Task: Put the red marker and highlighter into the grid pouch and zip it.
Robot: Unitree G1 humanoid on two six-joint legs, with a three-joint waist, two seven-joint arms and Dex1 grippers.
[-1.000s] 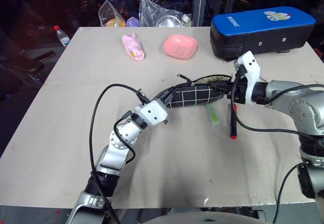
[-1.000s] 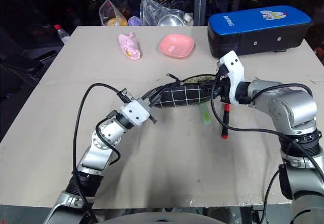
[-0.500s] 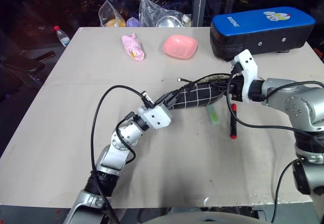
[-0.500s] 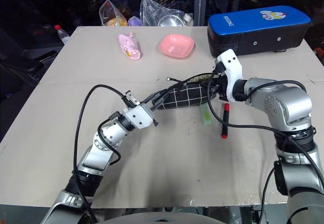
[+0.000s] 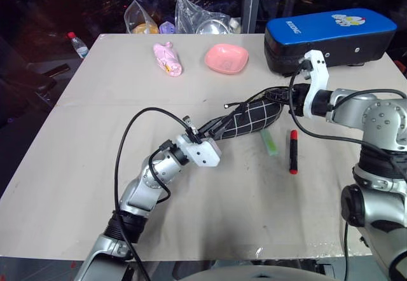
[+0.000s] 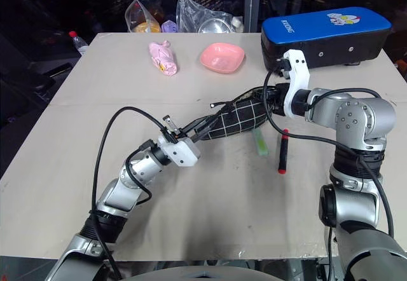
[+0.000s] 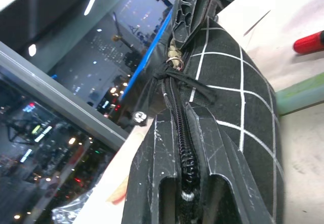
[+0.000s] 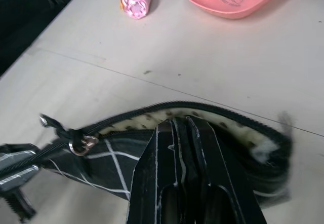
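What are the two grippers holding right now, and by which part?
Both hold the grid pouch: the left gripper pinches its zipper end, the right gripper clamps the edge of its open mouth.

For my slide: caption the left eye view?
Both grippers hold the open pouch; marker and highlighter lie outside.

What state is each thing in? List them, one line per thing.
grid pouch: partly unzipped, mouth open at the right end, held off the table at both ends.
red marker: lying on the table, outside the pouch.
highlighter: lying on the table, outside the pouch.
left gripper: shut on the pouch's zipper edge.
right gripper: shut on the pouch's open rim.
blue-topped case: closed.
pink dish: upright, empty.
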